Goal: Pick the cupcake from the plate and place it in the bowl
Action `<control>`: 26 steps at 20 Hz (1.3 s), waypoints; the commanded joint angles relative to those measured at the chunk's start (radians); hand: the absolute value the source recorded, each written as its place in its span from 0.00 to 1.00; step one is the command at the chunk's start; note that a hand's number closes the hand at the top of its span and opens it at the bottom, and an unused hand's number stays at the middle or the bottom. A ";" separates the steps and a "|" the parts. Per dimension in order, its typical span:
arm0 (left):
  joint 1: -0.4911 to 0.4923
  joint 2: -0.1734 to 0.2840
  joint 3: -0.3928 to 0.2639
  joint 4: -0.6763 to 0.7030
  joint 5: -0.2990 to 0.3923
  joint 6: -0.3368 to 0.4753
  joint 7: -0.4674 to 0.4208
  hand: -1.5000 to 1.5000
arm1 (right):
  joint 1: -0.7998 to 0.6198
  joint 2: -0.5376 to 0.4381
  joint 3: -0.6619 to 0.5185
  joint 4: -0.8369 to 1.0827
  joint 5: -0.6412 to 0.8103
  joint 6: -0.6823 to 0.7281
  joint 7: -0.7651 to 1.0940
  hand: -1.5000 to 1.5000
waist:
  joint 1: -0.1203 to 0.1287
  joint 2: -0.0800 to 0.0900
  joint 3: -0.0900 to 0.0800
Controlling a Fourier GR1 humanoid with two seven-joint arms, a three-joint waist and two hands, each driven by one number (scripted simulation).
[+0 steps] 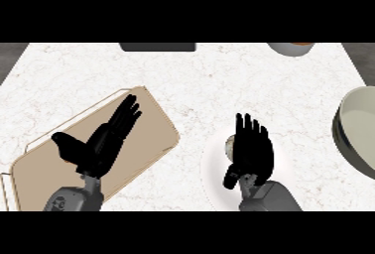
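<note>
Over the plate (214, 163), the right robot hand (250, 149) hovers open, holding nothing, hiding the cupcake (230, 145); closing blind could knock it over.

Black hands (253, 149), tan board (147, 144), white marbled counter (219, 79), pale bowl (355, 129).

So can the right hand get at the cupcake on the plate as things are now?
Probably yes. The right hand is open directly over the white plate, and the cupcake peeks out at its left edge, mostly hidden beneath it. Nothing appears to stand between them.
</note>
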 commanded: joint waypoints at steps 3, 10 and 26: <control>0.044 -0.023 -0.008 -0.006 -0.030 -0.012 -0.026 0.50 | 0.038 0.007 -0.044 0.111 0.041 -0.096 -0.047 0.00 | -0.001 0.001 0.000; -0.051 -0.047 0.045 0.042 -0.025 -0.012 0.033 0.50 | 0.064 -0.020 -0.078 0.051 0.033 -0.068 -0.078 0.00 | -0.005 0.000 0.000; 0.057 -0.030 0.054 -0.080 -0.038 -0.058 0.046 0.50 | -0.073 0.008 -0.004 0.321 0.106 -0.253 -0.197 1.00 | 0.007 0.001 0.000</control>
